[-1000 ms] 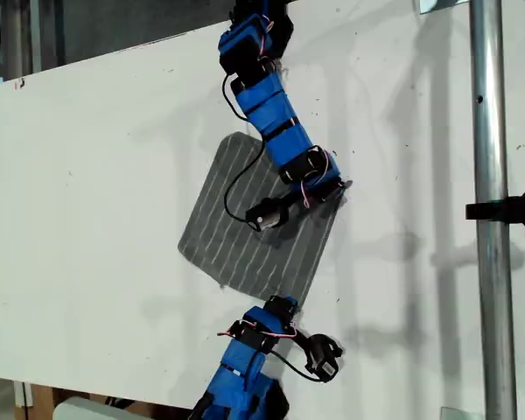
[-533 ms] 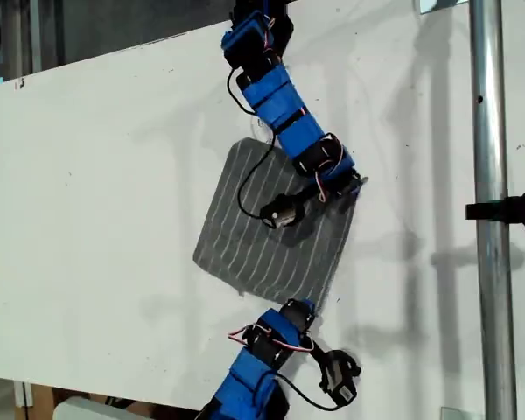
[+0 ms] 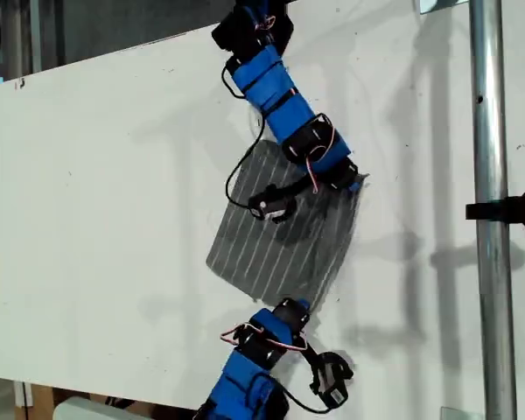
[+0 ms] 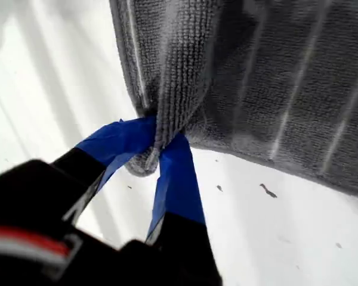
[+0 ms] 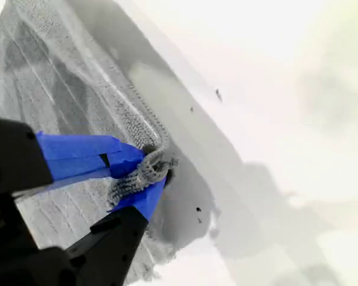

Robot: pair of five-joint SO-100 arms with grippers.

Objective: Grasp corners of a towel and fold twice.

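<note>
Right, you're looking at both claws clamping cloth. My first claw (image 4: 158, 152) is pinching a corner (image 4: 144, 164) of the towel (image 4: 256, 89) between its blue-taped fingers (image 4: 179, 179). The fabric is bunching into a vertical fold right above the pinch, and the tip is poking out below the fingers.

My second claw (image 5: 152, 170) is gripping another corner (image 5: 140, 173) the same way, with the hem twisting into a small knot between the blue tips. The rest of the towel is spreading out behind that claw, and bare table (image 5: 274, 119) is showing beyond the corner.

In the exterior view you're seeing the towel (image 3: 280, 245) lying mostly flat on the table (image 3: 96, 175), stripes up, sitting as a tilted square. One arm (image 3: 284, 105) is reaching in from beyond the towel's far edge and ending at the corner nearest the metal pole (image 3: 488, 219). The cloth is wrinkling a little around that corner. The other arm (image 3: 254, 359) is coming from the near side and ending at the towel's nearest corner. I'm not matching either arm to a wrist camera; the views aren't settling it.

The pole is standing well apart from the towel, on the exterior view's right.
</note>
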